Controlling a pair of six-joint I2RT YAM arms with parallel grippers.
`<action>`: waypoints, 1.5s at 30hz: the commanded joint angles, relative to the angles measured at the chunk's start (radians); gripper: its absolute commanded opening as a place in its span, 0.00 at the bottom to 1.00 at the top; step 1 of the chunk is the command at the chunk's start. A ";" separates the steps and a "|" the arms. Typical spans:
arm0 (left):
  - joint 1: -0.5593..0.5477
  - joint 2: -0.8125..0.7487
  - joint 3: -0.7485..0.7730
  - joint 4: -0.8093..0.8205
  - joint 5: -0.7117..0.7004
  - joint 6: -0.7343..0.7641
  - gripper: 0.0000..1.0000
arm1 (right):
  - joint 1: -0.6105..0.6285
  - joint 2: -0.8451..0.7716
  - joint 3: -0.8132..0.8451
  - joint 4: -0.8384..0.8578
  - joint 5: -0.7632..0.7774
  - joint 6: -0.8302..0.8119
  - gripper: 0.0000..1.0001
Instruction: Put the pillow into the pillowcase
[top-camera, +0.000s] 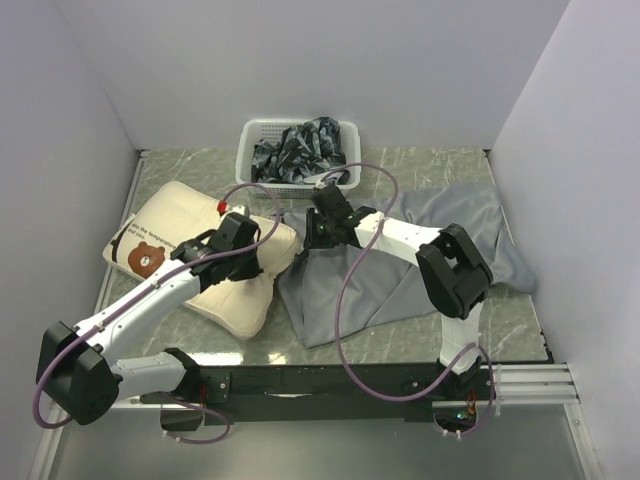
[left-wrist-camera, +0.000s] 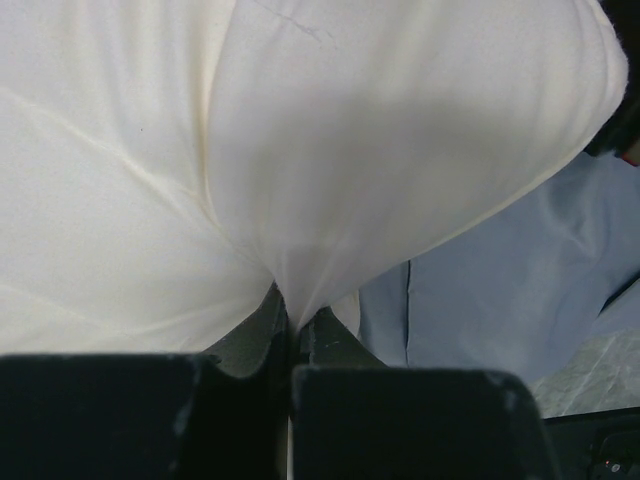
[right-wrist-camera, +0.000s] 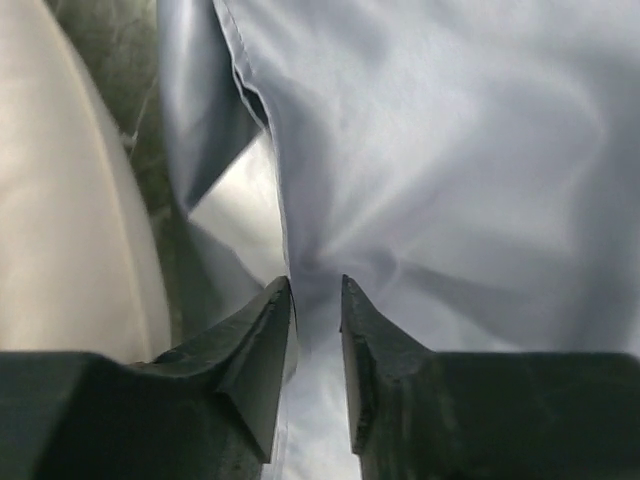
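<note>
Seen from above, the large cream rectangular pillow with the brown bear face (top-camera: 185, 218) lies on the green marbled bench (top-camera: 430, 165) just left of the plain grey fabric pillowcase (top-camera: 335, 290). Its unprinted end touches the pillowcase's left edge. My left pincer (top-camera: 262, 245) sits at that end, and my right pincer (top-camera: 318, 236) is at the pillowcase's upper-left corner. A white plastic basket of dark patterned cloth (top-camera: 248, 140) stands beyond the pillowcase.

At my left wrist, the pincer (left-wrist-camera: 292, 320) is closed tight on a pinch of cream cover, which puckers into it. The pillowcase (left-wrist-camera: 480, 290) shows just right of the bulge.

At my right wrist, the jaws stand a narrow slit apart with grey cloth gathered between them. I judge I am closing on the hem, though I cannot tell whether it is one layer or two. A fold opens left of my jaws, probably the mouth, with the pillow (right-wrist-camera: 70, 200) beside it.

To do this well, I should lift my right grip so the mouth opens wide. Then I should drive the pillow's end in low and straight, without bunching it against the hem.
</note>
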 joint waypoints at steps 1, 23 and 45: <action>-0.002 -0.045 0.009 0.048 0.008 0.001 0.01 | 0.012 0.057 0.061 -0.015 0.031 -0.028 0.28; -0.160 0.041 0.006 0.042 -0.032 -0.022 0.01 | 0.015 -0.317 -0.131 -0.026 0.084 0.006 0.00; -0.128 0.463 0.363 0.126 0.063 0.061 0.02 | 0.075 -0.412 -0.182 -0.044 0.064 0.003 0.01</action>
